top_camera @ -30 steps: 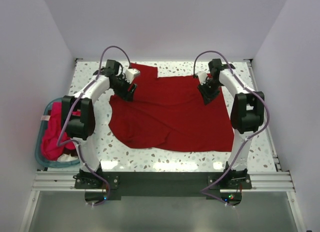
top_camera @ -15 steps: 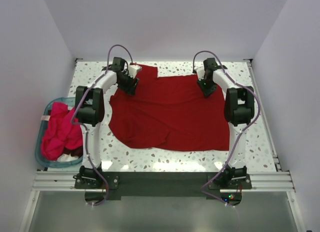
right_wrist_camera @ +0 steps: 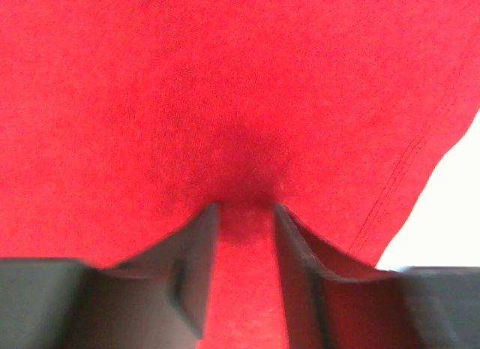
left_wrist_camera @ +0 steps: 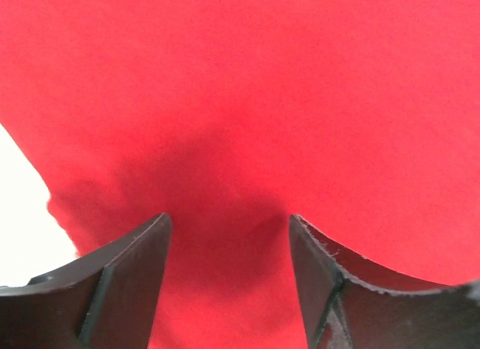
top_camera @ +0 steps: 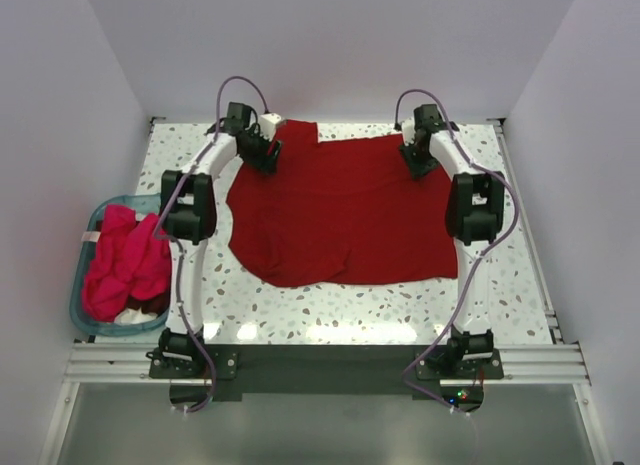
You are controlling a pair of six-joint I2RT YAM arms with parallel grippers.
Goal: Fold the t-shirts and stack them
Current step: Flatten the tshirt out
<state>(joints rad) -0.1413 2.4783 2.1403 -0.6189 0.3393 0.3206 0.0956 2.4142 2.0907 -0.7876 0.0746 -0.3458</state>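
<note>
A deep crimson t-shirt (top_camera: 340, 210) lies spread on the speckled table, its top edge near the far side. My left gripper (top_camera: 268, 157) is at the shirt's far left corner. In the left wrist view its fingers (left_wrist_camera: 135, 266) stand wide apart over the cloth (left_wrist_camera: 247, 101), so it is open. My right gripper (top_camera: 415, 163) is at the far right corner. In the right wrist view (right_wrist_camera: 244, 210) its fingers are partly open over the cloth (right_wrist_camera: 225, 86), with no pinch between them. Brighter pinkish-red shirts (top_camera: 125, 265) lie heaped in the basket.
A teal plastic basket (top_camera: 80, 320) stands off the table's left edge. White walls close the table (top_camera: 500, 285) at the back and both sides. Both arms reach far out along the table's left and right sides.
Both grippers moved toward the far edge and dragged the crimson shirt with them. The shirt now lies farther back and flatter.
</note>
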